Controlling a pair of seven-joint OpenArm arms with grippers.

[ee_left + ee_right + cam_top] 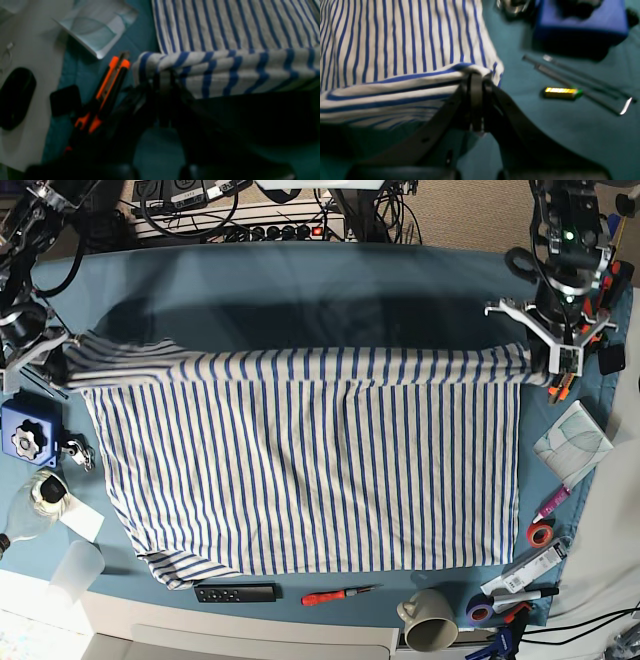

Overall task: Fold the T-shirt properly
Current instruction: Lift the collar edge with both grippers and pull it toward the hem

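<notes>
Closest to the wrist lenses are the dark jaws themselves, each pinched tight on a rolled corner of the T-shirt (310,470). From where I stand, the left gripper (163,75) clamps one end of the shirt's far edge and the right gripper (476,75) clamps the other end, so the striped cloth is drawn taut between them and hangs down from that line, spreading over the blue table (300,280) toward the near side.

What worries me is clutter just beside each grip. An orange utility knife (107,92) lies right next to the left gripper, and a blue box (580,22) plus some thin metal rods (572,77) sit a little beyond the right one (a small yellow-and-green thing too, too blurred to name). If the arms sweep the edge forward low, the cloth could snag or drag these along. The pinches also look small; uneven pulling might slip a corner free and skew the fold.
</notes>
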